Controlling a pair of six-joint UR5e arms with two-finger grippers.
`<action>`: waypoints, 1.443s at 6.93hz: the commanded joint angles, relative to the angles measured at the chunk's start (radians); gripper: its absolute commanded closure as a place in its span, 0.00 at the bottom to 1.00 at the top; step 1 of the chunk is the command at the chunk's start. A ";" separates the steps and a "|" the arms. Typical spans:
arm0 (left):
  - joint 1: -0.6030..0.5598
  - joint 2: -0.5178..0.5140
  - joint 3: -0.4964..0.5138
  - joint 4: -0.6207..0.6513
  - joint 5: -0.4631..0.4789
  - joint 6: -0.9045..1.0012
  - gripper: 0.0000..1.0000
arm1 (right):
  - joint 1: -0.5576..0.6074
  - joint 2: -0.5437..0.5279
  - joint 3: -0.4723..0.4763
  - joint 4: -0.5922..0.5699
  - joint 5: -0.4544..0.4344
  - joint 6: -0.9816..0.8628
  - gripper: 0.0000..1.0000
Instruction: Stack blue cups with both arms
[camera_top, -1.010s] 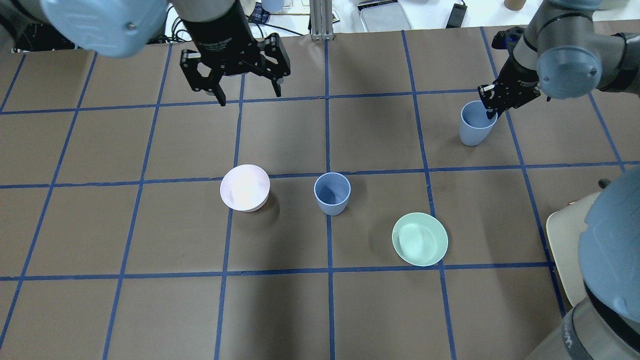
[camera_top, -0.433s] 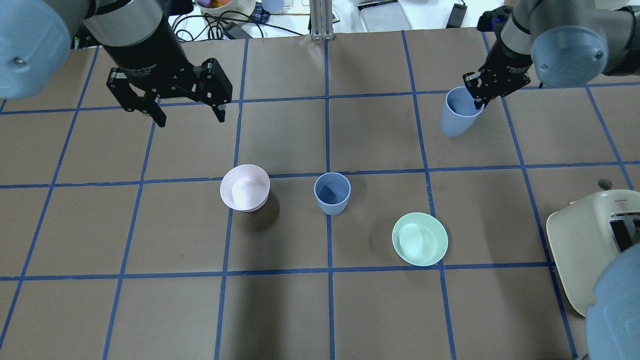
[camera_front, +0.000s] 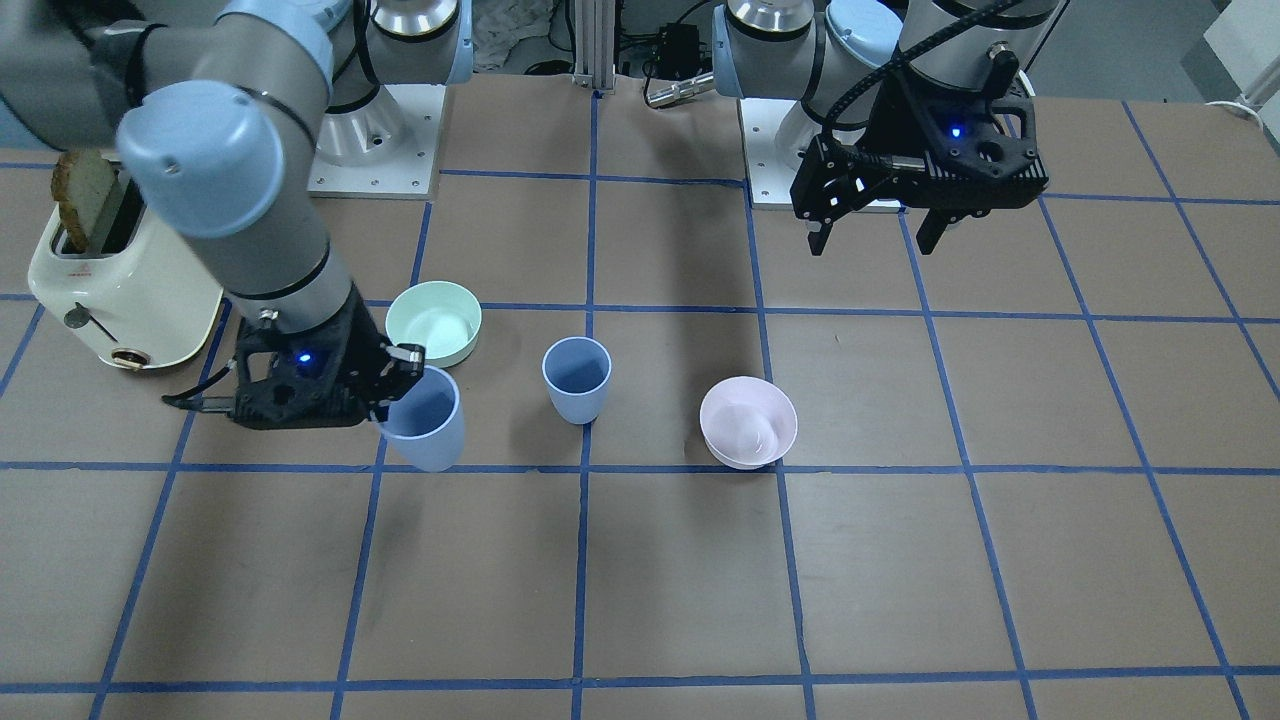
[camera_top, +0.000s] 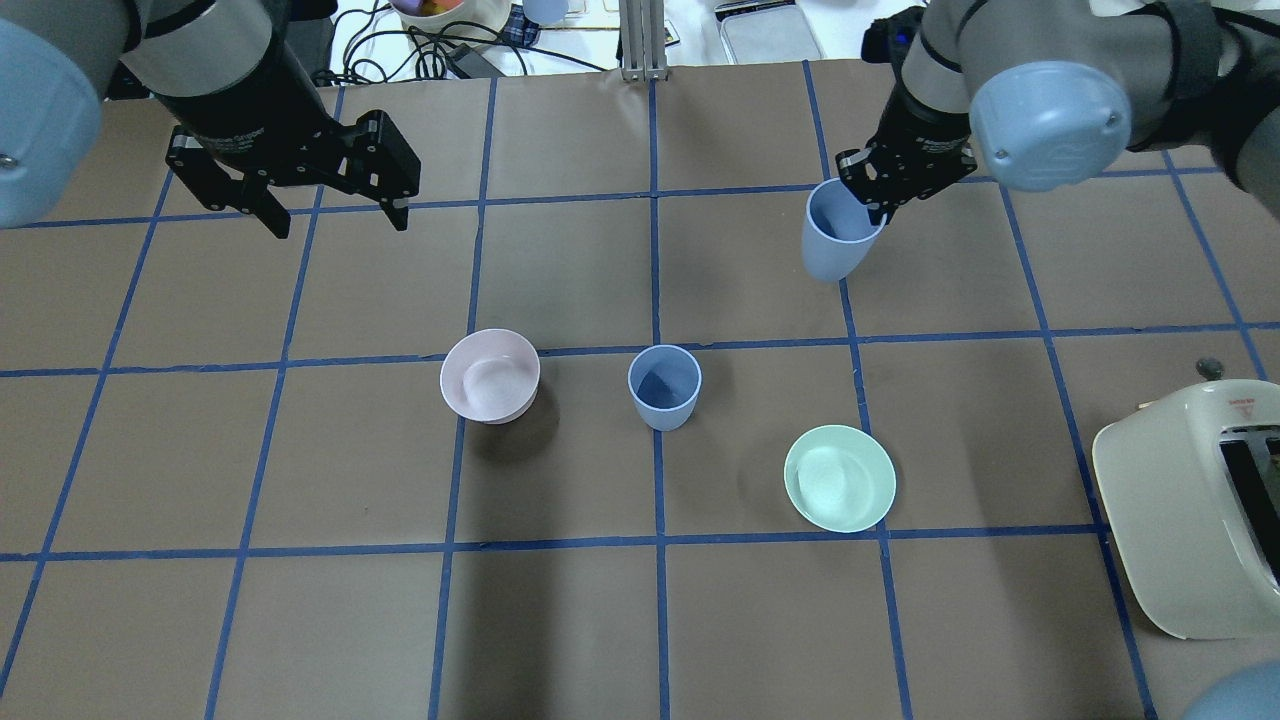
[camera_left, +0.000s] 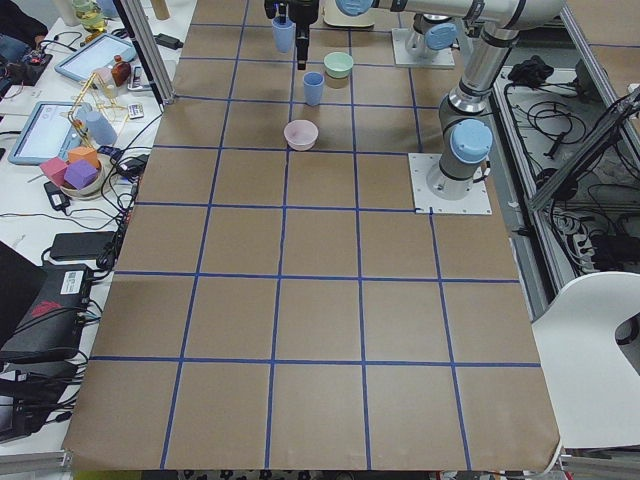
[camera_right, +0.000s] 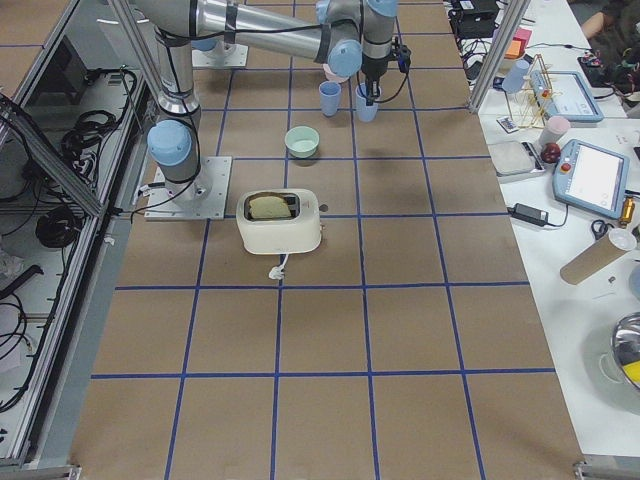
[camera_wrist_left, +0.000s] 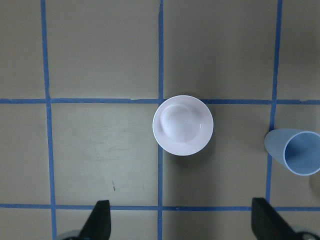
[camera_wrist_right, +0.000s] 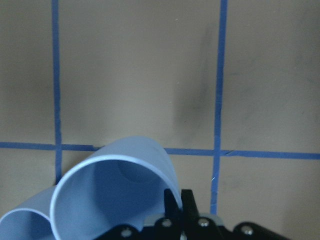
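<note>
One blue cup (camera_top: 664, 388) stands upright near the table's middle, also seen in the front view (camera_front: 577, 380) and at the right edge of the left wrist view (camera_wrist_left: 295, 152). My right gripper (camera_top: 880, 195) is shut on the rim of the other blue cup (camera_top: 835, 240) and holds it tilted above the table, beyond and to the right of the standing cup. The front view shows this gripper (camera_front: 400, 385) and held cup (camera_front: 425, 420), and the right wrist view shows the held cup (camera_wrist_right: 115, 195) too. My left gripper (camera_top: 340, 225) is open and empty, high over the far left (camera_front: 870, 245).
A pale pink bowl (camera_top: 490, 375) sits left of the standing cup, below my left gripper (camera_wrist_left: 183, 125). A mint-green bowl (camera_top: 840, 478) sits to the cup's near right. A cream toaster (camera_top: 1190, 500) with bread stands at the right edge.
My right gripper has carried its cup leftward, towards the table's middle. My left arm has swung left, away from the centre, and stays open.
</note>
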 joint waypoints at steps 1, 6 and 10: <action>0.004 0.001 0.000 0.003 0.000 0.002 0.00 | 0.151 -0.061 0.044 0.001 0.002 0.198 1.00; 0.003 0.004 0.000 0.003 0.003 0.002 0.00 | 0.249 -0.040 0.053 0.002 -0.003 0.286 1.00; 0.003 0.004 0.000 0.003 0.003 0.002 0.00 | 0.250 -0.040 0.093 -0.010 0.003 0.286 1.00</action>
